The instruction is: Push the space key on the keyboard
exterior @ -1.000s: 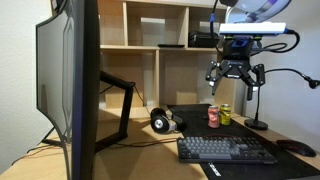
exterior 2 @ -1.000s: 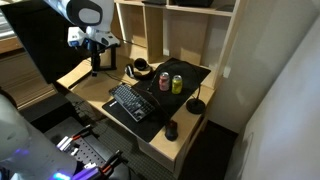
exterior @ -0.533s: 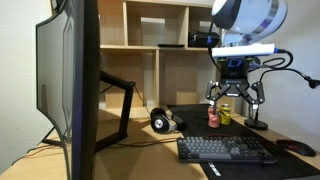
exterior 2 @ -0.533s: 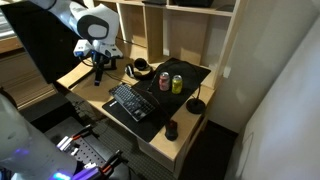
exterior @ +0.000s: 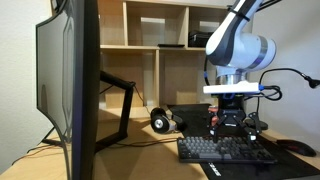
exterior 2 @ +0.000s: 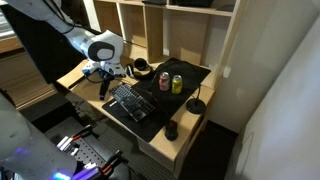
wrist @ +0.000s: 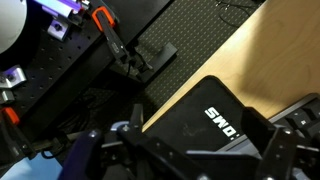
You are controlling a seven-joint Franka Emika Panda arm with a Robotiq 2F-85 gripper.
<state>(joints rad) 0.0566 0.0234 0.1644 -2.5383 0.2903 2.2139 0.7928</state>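
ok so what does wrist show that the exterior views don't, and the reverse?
Wrist only: a close look at a red clamp below the desk edge, and at white lettering on a dark slab under the gripper. Exterior only: the monitor, two cans, headphones, shelves and the arm. Both: the gripper, the wooden desk, and probably the keyboard, though wrist catches at most a sliver of it at its right edge.
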